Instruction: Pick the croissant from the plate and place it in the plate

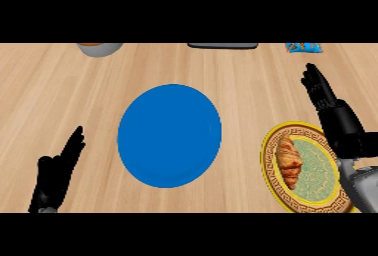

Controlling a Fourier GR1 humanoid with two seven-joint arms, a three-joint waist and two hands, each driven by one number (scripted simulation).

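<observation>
Head view: croissant (pixel 289 161) lies on patterned plate (pixel 274 185), at 3 o'clock of blue plate (pixel 170 136).
R hand (pixel 319 90) over patterned plate's 1 o'clock, L hand (pixel 60 167) at 8 o'clock; both w/ fingers straight, holding nothing.

Nothing legible anywhere here — the blue packet (pixel 304 47) at the worktop's (pixel 59 100) far edge shows pale marks, but they're too small to read.

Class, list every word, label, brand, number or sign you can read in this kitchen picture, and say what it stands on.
No text can be read.
Blue packet at the counter's far edge: pale marks, too blurred to read.
Yellow-rimmed plate under the croissant: a pattern only, no words.
Blue plate: plain.
</observation>
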